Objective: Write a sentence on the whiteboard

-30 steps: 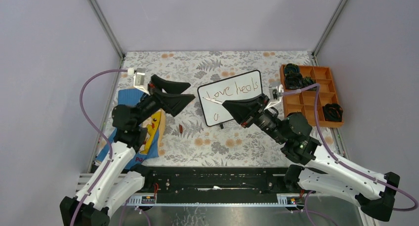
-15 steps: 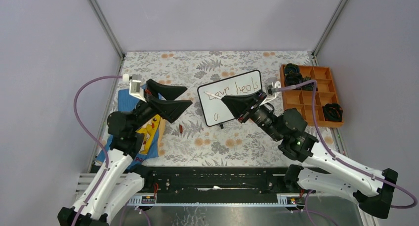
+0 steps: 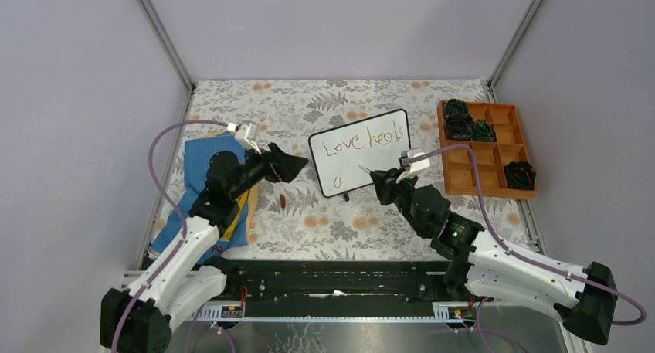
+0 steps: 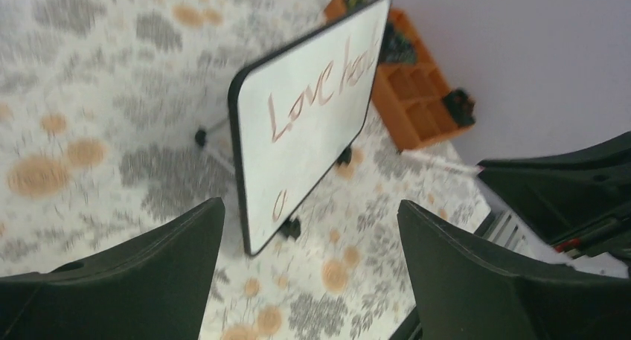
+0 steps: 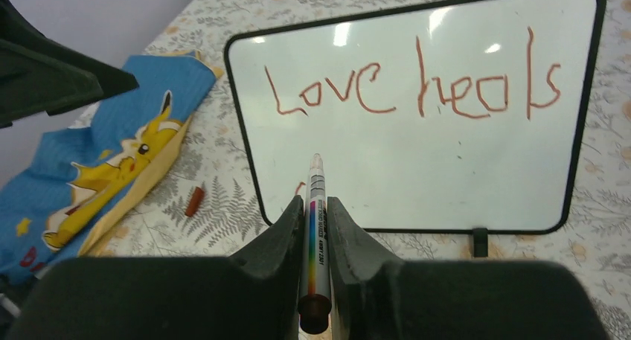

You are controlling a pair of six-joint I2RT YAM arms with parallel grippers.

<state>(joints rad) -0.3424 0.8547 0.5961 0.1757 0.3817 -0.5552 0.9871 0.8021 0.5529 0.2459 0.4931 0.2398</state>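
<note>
The whiteboard (image 3: 371,161) stands tilted on its black feet at mid table, also in the left wrist view (image 4: 312,154) and the right wrist view (image 5: 446,169). The sentence (image 3: 364,142) reads "Love heals" in red-brown (image 5: 417,91). A small loop (image 4: 280,204) sits on the line below. My right gripper (image 3: 384,184) is shut on a white marker (image 5: 315,206), whose tip points at the board's lower left part; I cannot tell whether it touches. My left gripper (image 3: 290,166) hangs open and empty just left of the board, its jaws wide apart (image 4: 310,204).
An orange compartment tray (image 3: 467,164) holding black items sits at the right. A blue and yellow cartoon cloth (image 3: 202,154) lies under the left arm. A small red cap (image 3: 283,202) lies on the flowered tablecloth between the cloth and the board.
My right gripper has come down toward the board, with the marker still in it. My left gripper has turned and come down, still left of the board.
</note>
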